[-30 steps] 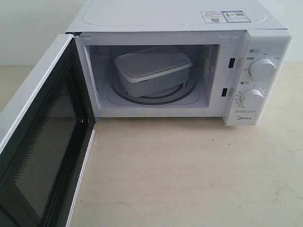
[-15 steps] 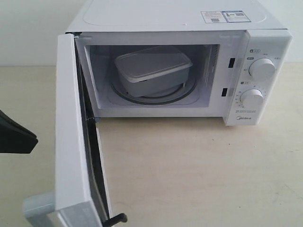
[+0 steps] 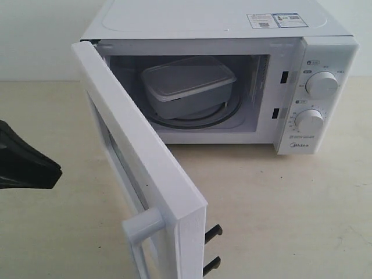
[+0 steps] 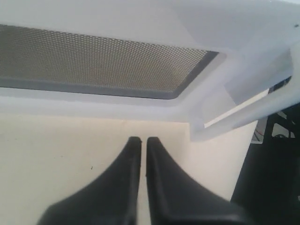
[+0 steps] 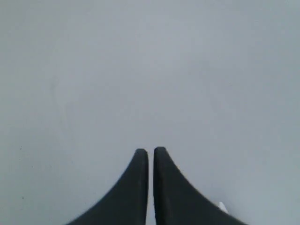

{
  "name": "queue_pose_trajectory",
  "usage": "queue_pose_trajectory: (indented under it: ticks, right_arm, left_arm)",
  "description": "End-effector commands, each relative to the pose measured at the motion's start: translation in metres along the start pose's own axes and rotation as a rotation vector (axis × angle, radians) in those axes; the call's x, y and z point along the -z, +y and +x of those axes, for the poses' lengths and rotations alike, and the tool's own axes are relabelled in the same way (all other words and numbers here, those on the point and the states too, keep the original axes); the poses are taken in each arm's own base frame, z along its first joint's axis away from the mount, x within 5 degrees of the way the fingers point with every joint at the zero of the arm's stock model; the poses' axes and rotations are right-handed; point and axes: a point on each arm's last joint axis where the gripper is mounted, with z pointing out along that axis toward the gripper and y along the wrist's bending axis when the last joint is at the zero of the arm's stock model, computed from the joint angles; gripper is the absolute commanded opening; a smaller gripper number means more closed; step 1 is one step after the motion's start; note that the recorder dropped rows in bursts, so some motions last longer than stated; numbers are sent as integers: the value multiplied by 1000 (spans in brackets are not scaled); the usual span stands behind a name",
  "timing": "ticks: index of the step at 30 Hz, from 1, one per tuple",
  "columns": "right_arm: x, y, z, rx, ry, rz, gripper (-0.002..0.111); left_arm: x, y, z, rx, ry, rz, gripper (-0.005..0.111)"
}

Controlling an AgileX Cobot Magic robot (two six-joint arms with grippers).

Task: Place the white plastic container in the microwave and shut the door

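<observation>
Door (image 3: pixel 139 145): lower centre of frame, about half open, hinged at upper left. Outer face w/ white handle (image 3: pixel 142 224) turned toward frame's left; two black latch hooks (image 3: pixel 212 232) at its free edge.
Left gripper (image 4: pixel 140 140): jaws together, nothing held. Wrist cam shows tips aimed at door's outer face below the mesh window (image 4: pixel 93 61), w/ table (image 3: pixel 279 203) showing between. Near, apparently not touching.
Right gripper (image 5: pixel 150 151): jaws together, empty, over a plain pale surface; absent from ext. view.
Door handling: stiff, hinged, prob. light to swing. Best pushed flat on outer frame near handle side, away from hinge; firm last press likely needed to seat latches.
White plastic container (image 3: pixel 187 87): inside microwave (image 3: pixel 203 20), upper centre, lid on, sitting on glass turntable (image 3: pixel 192 122). Looks light, thin-walled, slick; no grip needed now.
Task status: container in; door not yet shut.
</observation>
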Motion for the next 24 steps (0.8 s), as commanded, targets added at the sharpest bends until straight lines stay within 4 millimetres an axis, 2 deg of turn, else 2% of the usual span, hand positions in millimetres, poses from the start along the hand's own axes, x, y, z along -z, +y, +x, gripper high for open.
queue_pose_trajectory:
  ticks: [1, 4, 6, 8, 11, 16, 19, 24]
  right_arm:
    - [-21, 31, -47, 124, 80, 41, 0]
    - [-53, 56, -83, 196, 210, 94, 0]
    - [-80, 65, -95, 254, 359, 149, 0]
    - [-106, 71, -97, 273, 579, 193, 0]
    - [-134, 74, -71, 305, 930, 96, 0]
    - [-155, 63, -27, 178, 1221, 44, 0]
    - [-170, 53, -4, 36, 1288, 100, 0]
    - [-183, 50, 4, -31, 1242, 108, 0]
  left_arm:
    - [-6, -8, -4, -41, 2, 35, 4]
    - [-7, -6, -6, -44, -13, 3, 4]
    - [-6, -6, -7, -47, -17, -1, 4]
    - [-4, -5, -10, -53, -26, -10, 4]
    - [-4, -2, -13, -49, -50, -47, 4]
    - [-4, 1, -16, -38, -88, -65, 4]
    - [-4, 1, -20, -85, -131, -67, 4]
    - [-5, 1, -21, -93, -140, -62, 4]
